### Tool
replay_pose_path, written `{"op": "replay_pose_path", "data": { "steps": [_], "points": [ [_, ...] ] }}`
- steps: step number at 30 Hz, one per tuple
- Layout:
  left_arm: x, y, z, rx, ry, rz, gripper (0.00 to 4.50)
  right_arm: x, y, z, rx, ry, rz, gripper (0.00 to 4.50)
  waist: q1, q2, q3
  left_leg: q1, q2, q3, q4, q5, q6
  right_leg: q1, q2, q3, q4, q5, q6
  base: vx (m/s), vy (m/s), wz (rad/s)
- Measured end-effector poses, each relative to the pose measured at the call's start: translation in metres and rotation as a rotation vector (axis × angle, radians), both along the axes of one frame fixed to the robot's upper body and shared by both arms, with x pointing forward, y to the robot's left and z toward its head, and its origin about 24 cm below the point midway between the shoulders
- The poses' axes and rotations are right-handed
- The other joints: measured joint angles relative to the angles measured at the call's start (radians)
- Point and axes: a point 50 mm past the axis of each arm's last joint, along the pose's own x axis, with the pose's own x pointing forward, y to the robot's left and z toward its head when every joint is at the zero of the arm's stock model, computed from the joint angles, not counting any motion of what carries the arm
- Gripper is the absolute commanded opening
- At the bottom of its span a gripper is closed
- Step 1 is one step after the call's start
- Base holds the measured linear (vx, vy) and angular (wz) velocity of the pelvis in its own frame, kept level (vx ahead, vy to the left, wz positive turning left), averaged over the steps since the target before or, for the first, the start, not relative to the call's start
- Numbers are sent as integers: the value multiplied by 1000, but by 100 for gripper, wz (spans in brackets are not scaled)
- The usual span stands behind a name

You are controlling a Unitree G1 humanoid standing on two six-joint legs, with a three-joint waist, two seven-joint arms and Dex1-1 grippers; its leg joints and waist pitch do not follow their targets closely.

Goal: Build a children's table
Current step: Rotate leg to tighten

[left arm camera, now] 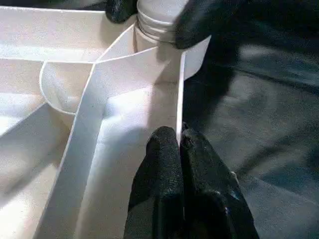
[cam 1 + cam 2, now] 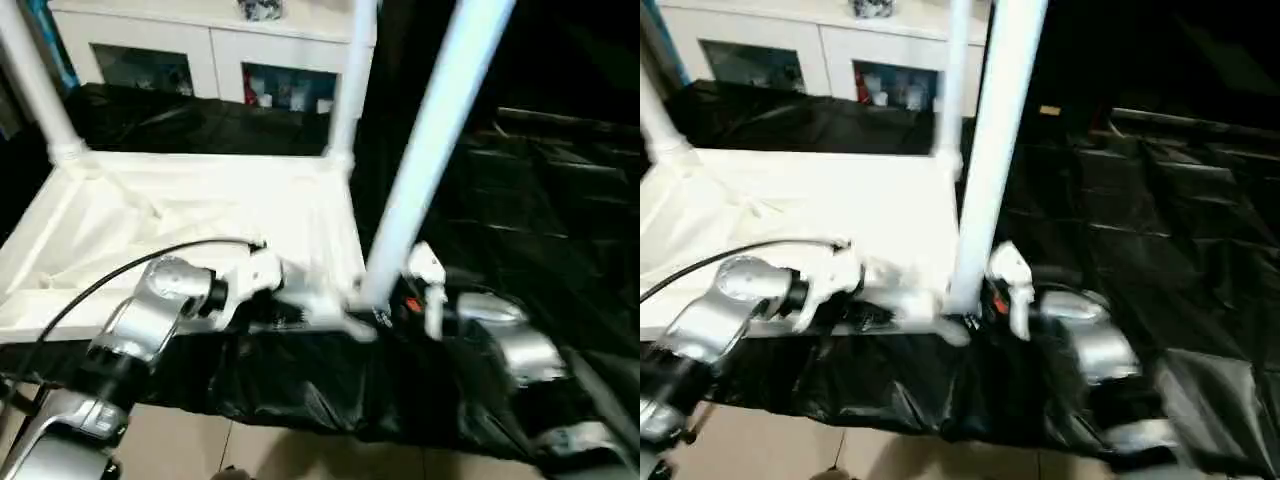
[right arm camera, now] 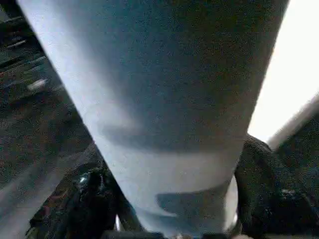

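Note:
The children's table lies upside down: its white ribbed top (image 2: 200,220) rests on a black sheet, and white tube legs stand up from the corner sockets. Two legs stand at the far corners (image 2: 40,90) (image 2: 350,80). A third leg (image 2: 430,150) rises from the near right corner socket (image 1: 164,55). My left gripper (image 1: 178,144) is shut on the thin rim wall of the top, just short of that socket. My right gripper (image 2: 385,305) is shut on the base of the near leg (image 3: 164,109), one black finger (image 3: 84,199) on each side.
The black sheet (image 2: 520,220) covers the work surface and hangs over its near edge above pale floor tiles (image 2: 200,440). A white cabinet with glass doors (image 2: 220,50) stands behind. A black cable (image 2: 100,285) loops over my left forearm.

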Motion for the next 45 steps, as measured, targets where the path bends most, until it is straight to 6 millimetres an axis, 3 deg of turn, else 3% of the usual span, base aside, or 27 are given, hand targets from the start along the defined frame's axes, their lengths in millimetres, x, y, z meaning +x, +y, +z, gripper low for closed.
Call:
{"op": "replay_pose_path", "data": {
  "steps": [4,7,9,10,15,20,32,33,37,45],
  "points": [
    [18,-27,-4,-13,-23,157,0,26,10,-1,-8,3,-367,267,-9,1,0,1,-1,0,1,1,-1,0,0,1,-1,-1,4,0,0,0],
    [22,-37,-6,-33,-31,210,0,34,14,-1,-22,0,-486,267,-6,3,-2,0,-1,0,0,1,-1,1,0,1,-1,2,1,0,0,0],
    [23,-43,-6,-38,-37,228,0,36,14,0,-35,-19,-525,267,-1,5,-2,-1,-1,0,0,0,-1,1,0,1,-1,1,1,0,0,0],
    [24,-45,-6,-39,-44,232,0,37,13,1,-46,-33,-533,323,1,5,-2,-1,-1,0,0,0,-1,1,0,1,-1,1,2,0,0,0],
    [24,-47,-6,-34,-60,229,0,37,14,2,-53,-55,-518,353,3,5,-2,-1,-1,0,0,0,0,1,0,0,-2,1,2,0,0,0],
    [19,-35,-4,-40,-73,149,0,31,7,3,-25,-78,-355,399,-2,7,0,-3,0,0,-2,0,0,-3,0,0,-3,1,2,0,0,0],
    [-5,-4,1,-35,-6,-79,0,-4,-12,9,-21,-49,190,399,5,9,2,-3,0,0,-2,-1,3,-4,0,-1,-3,-1,0,0,0,0],
    [-7,-1,1,-33,2,-94,0,-7,-13,10,-30,-40,237,374,6,9,2,-3,0,0,-1,-1,3,-4,0,-1,-3,-1,0,0,0,0],
    [-14,5,3,-21,22,-153,0,-14,-15,12,-43,-8,352,349,14,8,2,-3,0,0,-1,-2,3,-4,0,-1,-3,-1,0,0,0,0],
    [-21,9,3,-19,56,-203,0,-23,-15,11,-34,34,420,287,17,8,2,-3,0,0,-1,-2,3,-5,0,-1,-3,-1,0,0,0,0]
  ]
}}
